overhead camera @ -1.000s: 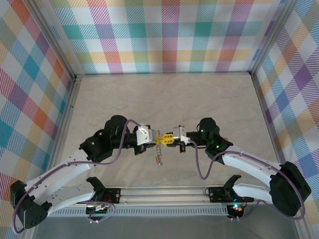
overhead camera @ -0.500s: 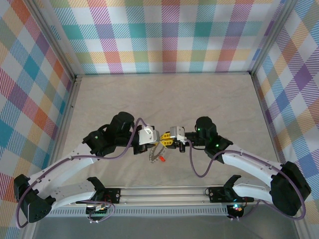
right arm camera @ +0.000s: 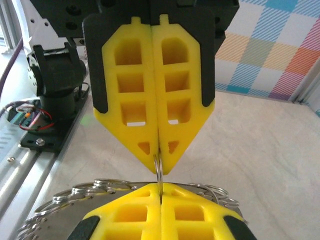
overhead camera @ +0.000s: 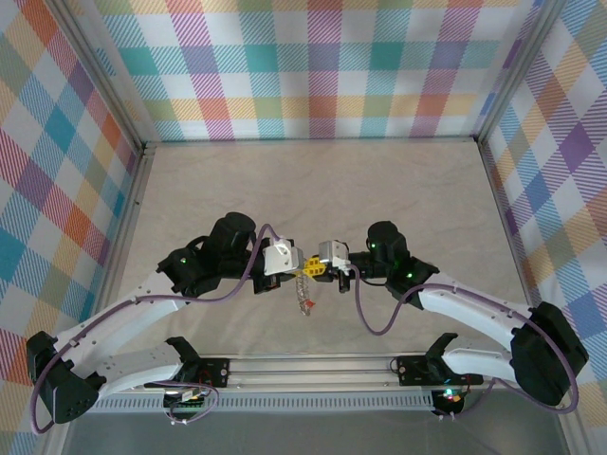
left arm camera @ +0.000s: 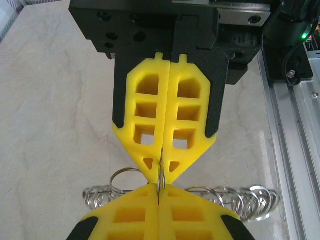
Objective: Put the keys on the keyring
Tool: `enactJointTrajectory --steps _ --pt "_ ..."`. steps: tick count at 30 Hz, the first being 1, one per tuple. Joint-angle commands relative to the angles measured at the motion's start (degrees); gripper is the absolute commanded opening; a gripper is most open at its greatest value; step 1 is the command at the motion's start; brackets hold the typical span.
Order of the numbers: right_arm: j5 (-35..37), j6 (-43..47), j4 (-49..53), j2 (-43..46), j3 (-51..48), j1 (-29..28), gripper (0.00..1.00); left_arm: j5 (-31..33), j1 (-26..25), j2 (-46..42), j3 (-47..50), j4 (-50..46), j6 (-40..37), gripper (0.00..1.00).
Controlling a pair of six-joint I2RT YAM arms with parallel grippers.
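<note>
Left gripper point(overhead camera: 303, 268) and right gripper point(overhead camera: 316, 268) pinch the keyring point(left arm camera: 160, 176) tip to tip.
Both claws are fully closed on the thin wire loop; small metal rings point(overhead camera: 303, 299) hang bunched just below them, over the near middle of the table point(overhead camera: 379, 190).

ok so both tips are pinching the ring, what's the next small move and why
Probably a slight pull apart of the tips, to spread the keyring coils. The left gripper and right gripper are both shut on the same stretch of its wire, tip to tip, and small metal rings hang bunched below.
</note>
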State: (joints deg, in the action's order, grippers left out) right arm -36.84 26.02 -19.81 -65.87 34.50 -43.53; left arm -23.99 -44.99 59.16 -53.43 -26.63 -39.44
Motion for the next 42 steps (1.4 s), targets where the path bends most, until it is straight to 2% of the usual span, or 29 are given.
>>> enactJointTrajectory --steps 1,3,7,10,20,27,33,42 --pt "0.15 -0.74 -5.83 -0.08 -0.74 -0.42 0.00 -1.57 -0.38 -0.31 -0.76 2.98 1.13 0.03" --pt "0.23 -1.67 -9.48 0.36 -2.23 -0.40 0.00 -1.34 -0.37 -0.56 -0.59 3.25 1.84 0.16" --pt "0.40 -2.50 -11.88 1.41 -3.71 -0.42 0.00 -1.25 -0.42 -2.24 1.20 3.93 3.06 0.27" --pt "0.99 -2.51 -11.81 2.04 -4.28 -0.41 0.00 -0.03 -0.42 -4.15 2.88 5.11 3.75 0.30" --pt "-1.54 -4.74 -17.53 2.72 -6.10 -0.37 0.00 0.47 -0.36 -5.52 3.33 4.76 3.58 0.31" --pt "-2.04 -4.97 -18.95 3.11 -6.45 -0.42 0.00 -2.70 -0.37 -5.88 3.91 5.41 1.83 0.32" --pt "-3.61 -5.31 -20.43 2.61 -6.30 -0.40 0.00 -2.38 -0.36 -5.57 4.60 7.56 1.09 0.32" --pt "-6.00 -4.94 -19.89 1.64 -5.27 -0.41 0.00 -4.37 -0.36 -3.19 2.82 5.92 -1.17 0.16"
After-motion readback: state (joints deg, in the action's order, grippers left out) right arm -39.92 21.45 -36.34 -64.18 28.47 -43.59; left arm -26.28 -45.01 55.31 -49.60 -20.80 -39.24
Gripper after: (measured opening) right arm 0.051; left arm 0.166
